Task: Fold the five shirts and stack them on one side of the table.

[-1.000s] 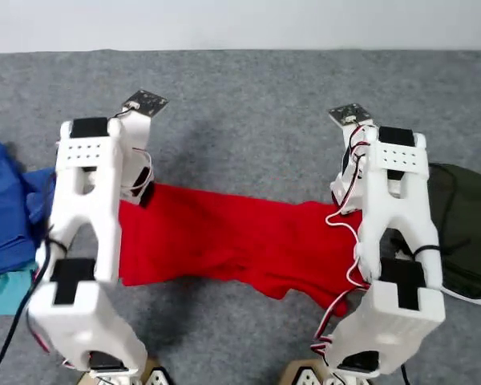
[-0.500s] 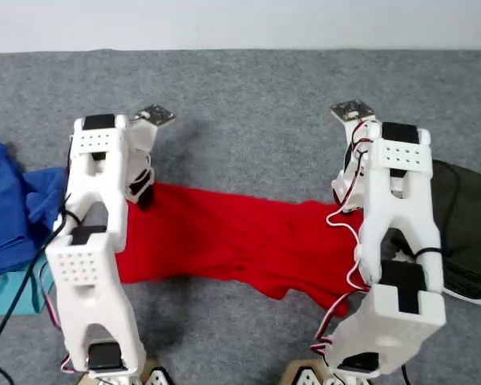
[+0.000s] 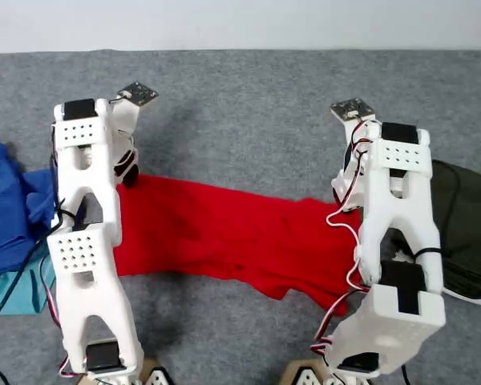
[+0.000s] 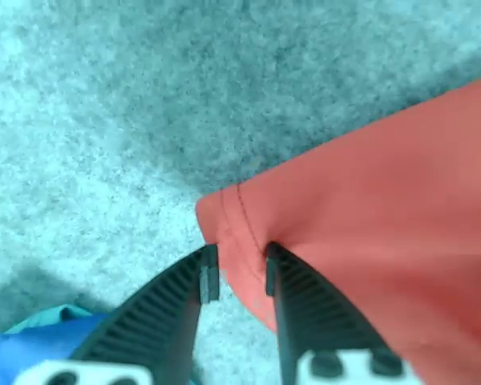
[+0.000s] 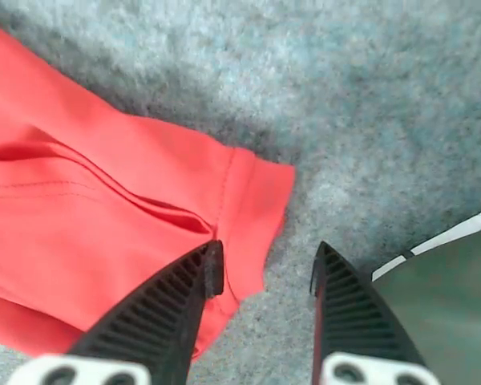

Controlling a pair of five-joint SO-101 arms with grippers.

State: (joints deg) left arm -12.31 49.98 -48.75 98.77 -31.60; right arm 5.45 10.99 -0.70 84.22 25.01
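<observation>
A red shirt (image 3: 224, 233) lies stretched in a long band across the middle of the grey table (image 3: 240, 96). My left gripper (image 3: 127, 170) is at the shirt's far left corner. In the left wrist view that gripper (image 4: 239, 269) is part open at the hemmed corner of the red shirt (image 4: 385, 208). My right gripper (image 3: 342, 196) hangs over the shirt's right end. In the right wrist view it (image 5: 264, 269) stands open, and the edge of the red cloth (image 5: 88, 200) lies under the gap beside one finger.
A blue shirt (image 3: 4, 204) is heaped at the table's left edge, with a teal one (image 3: 8, 293) just in front of it. A dark green shirt (image 3: 465, 216) lies at the right edge, close to the right arm. The far quarter of the table is bare grey.
My left arm has swung left and away with the red shirt's corner, pulling that end farther back and the cloth flatter. The right arm has stayed put.
</observation>
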